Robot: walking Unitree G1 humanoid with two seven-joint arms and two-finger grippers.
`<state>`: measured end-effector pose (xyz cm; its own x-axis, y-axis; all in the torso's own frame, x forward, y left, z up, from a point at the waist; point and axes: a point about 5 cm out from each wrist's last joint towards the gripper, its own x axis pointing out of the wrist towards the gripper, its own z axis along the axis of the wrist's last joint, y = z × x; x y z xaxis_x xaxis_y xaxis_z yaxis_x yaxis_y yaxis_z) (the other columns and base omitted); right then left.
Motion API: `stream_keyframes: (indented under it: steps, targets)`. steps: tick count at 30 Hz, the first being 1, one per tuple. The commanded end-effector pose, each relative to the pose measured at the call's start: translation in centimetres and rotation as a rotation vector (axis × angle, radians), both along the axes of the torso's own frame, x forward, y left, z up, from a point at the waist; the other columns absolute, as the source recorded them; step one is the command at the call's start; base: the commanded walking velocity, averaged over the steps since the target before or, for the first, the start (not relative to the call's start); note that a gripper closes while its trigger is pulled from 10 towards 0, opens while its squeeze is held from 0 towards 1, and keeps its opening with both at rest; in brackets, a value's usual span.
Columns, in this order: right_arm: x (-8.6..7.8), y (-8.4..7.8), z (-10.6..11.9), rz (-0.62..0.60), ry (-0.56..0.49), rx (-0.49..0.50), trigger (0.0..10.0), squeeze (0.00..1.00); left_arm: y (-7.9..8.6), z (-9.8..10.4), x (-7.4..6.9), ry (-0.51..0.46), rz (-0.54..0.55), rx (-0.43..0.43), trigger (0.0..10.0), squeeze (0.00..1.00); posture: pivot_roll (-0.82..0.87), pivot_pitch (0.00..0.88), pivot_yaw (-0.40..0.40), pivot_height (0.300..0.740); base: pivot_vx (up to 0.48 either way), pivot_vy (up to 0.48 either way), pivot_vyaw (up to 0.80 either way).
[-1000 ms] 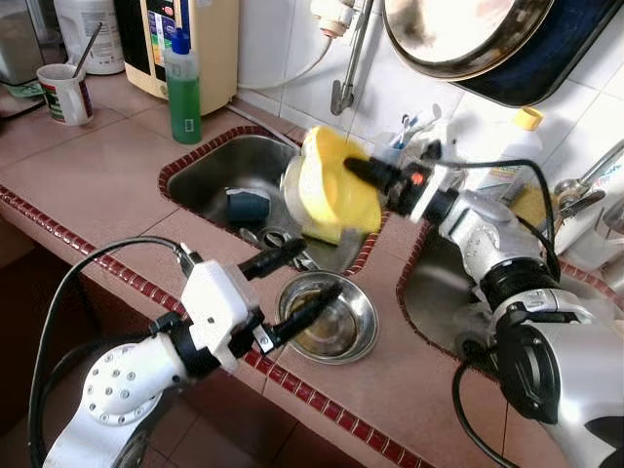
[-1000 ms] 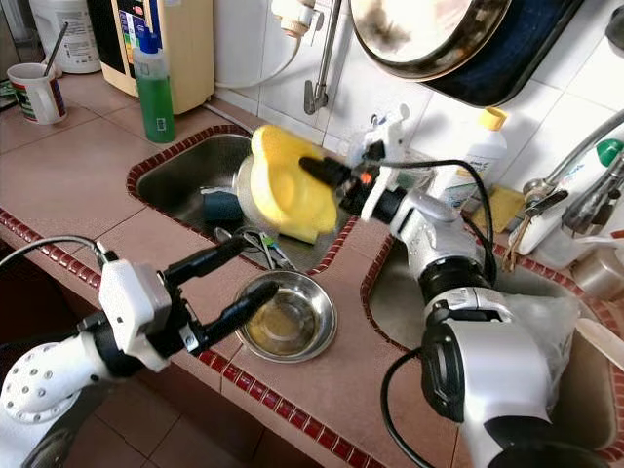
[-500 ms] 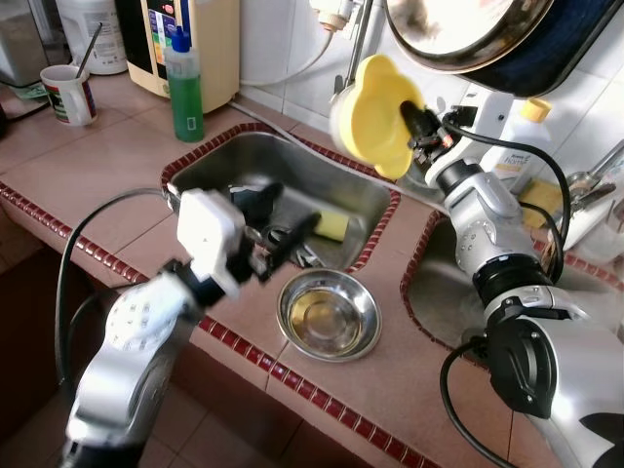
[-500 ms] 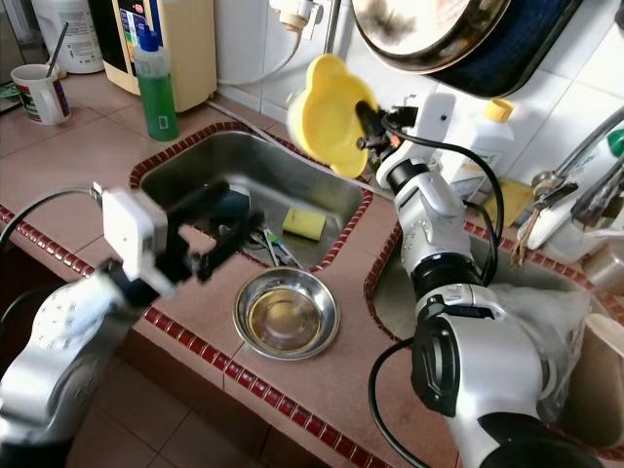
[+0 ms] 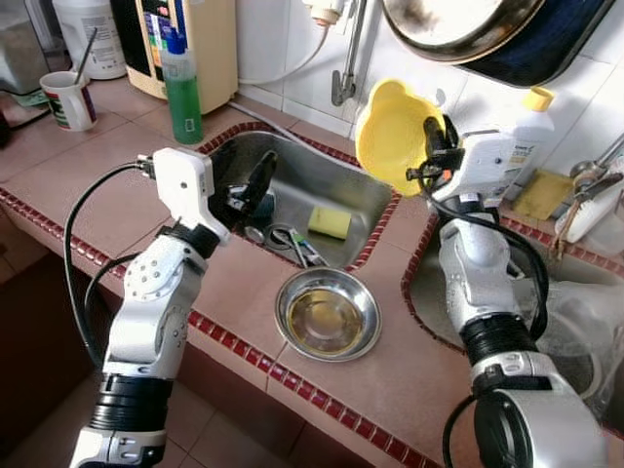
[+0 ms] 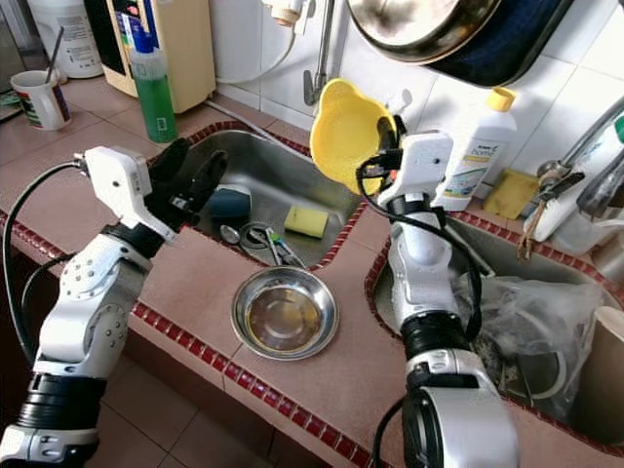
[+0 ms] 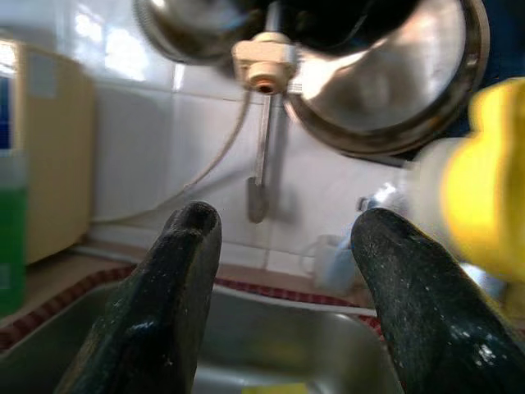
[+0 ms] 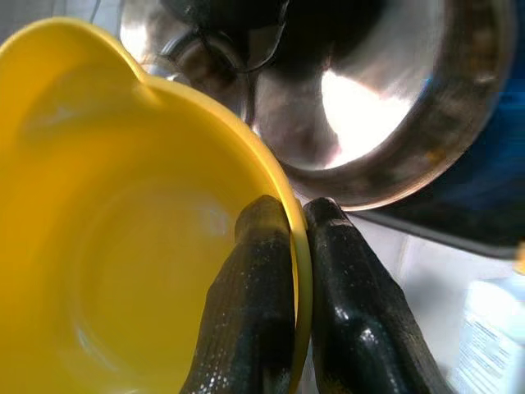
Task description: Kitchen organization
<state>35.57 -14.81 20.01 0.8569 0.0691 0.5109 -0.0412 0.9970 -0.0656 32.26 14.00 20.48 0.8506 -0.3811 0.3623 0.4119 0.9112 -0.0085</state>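
Observation:
My right gripper [image 5: 436, 148] is shut on the rim of a yellow plastic bowl [image 5: 390, 132], held tilted in the air above the tiled divider between the two sinks; its fingers [image 8: 271, 312] pinch the bowl's rim [image 8: 123, 246]. Over the left sink [image 5: 292, 180] my left gripper [image 5: 252, 185] is open with nothing between its fingers [image 7: 164, 304]. A steel bowl [image 5: 327, 314] holding a little liquid sits on the tiled counter in front of the sink. In the sink lie a yellow sponge [image 5: 330, 222], cutlery [image 5: 292, 244] and a dark cup [image 6: 229, 203].
A green soap bottle [image 5: 181, 83], a cream appliance [image 5: 195, 39] and a mug [image 5: 68, 97] stand at the back left. Large pans [image 5: 468, 29] hang on the wall above a tap [image 5: 343, 58]. A white bottle [image 5: 531, 132] stands behind the right sink [image 6: 526, 322], which holds a plastic bag.
My right arm drew the yellow bowl back slightly toward the right sink. My left arm swung its gripper from the counter edge to over the left sink.

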Motion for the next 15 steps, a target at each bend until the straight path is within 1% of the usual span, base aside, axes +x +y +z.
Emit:
stream_keyframes:
  steps: [1, 3, 4, 5, 6, 9, 12, 15]
  targets:
    - [-0.6, -0.4, -0.2, -0.046, -0.011, 0.001, 10.0, 0.0, -0.2, -0.9, -0.1, 0.025, 0.02, 0.002, 10.0, 0.0, 0.12, 0.0, -0.074, 0.74, 0.0, 0.0, 0.0]
    - [-1.5, -0.3, -1.0, -0.071, -0.003, -0.012, 10.0, 0.0, -0.2, -1.6, -0.2, 0.05, 0.03, -0.006, 10.0, 0.0, 0.12, 0.0, -0.071, 0.74, 0.0, 0.0, 0.0]
    - [-2.8, -0.2, -1.9, -0.099, 0.005, 0.004, 10.0, 0.0, -0.1, -2.8, -0.5, 0.107, 0.041, -0.015, 10.0, 0.0, 0.11, 0.0, -0.064, 0.74, 0.0, 0.0, 0.0]
    - [-2.8, -0.2, -1.9, -0.099, 0.005, 0.004, 10.0, 0.0, -0.1, -2.8, -0.5, 0.107, 0.041, -0.015, 10.0, 0.0, 0.11, 0.0, -0.064, 0.74, 0.0, 0.0, 0.0]
    - [-3.4, -0.1, -2.3, -0.103, 0.006, -0.006, 10.0, 0.0, -0.1, -3.3, -0.8, 0.122, 0.05, -0.019, 10.0, 0.0, 0.11, 0.0, -0.061, 0.74, 0.0, 0.0, 0.0]
    - [-4.4, 0.3, -3.0, -0.111, 0.023, -0.003, 10.0, 0.0, 0.1, -4.1, -1.0, 0.156, 0.066, -0.036, 10.0, 0.0, 0.1, 0.0, -0.056, 0.74, 0.0, 0.0, 0.0]
    - [-4.6, 0.6, -3.0, -0.106, 0.031, 0.003, 10.0, 0.0, 0.1, -4.0, -0.9, 0.158, 0.064, -0.051, 10.0, 0.0, 0.1, 0.0, -0.053, 0.74, 0.0, 0.0, 0.0]
    - [-4.5, 0.8, -2.5, -0.104, 0.021, 0.01, 10.0, 0.0, 0.2, -3.6, -0.7, 0.14, 0.052, -0.045, 10.0, 0.0, 0.1, 0.0, -0.052, 0.74, 0.0, 0.0, 0.0]
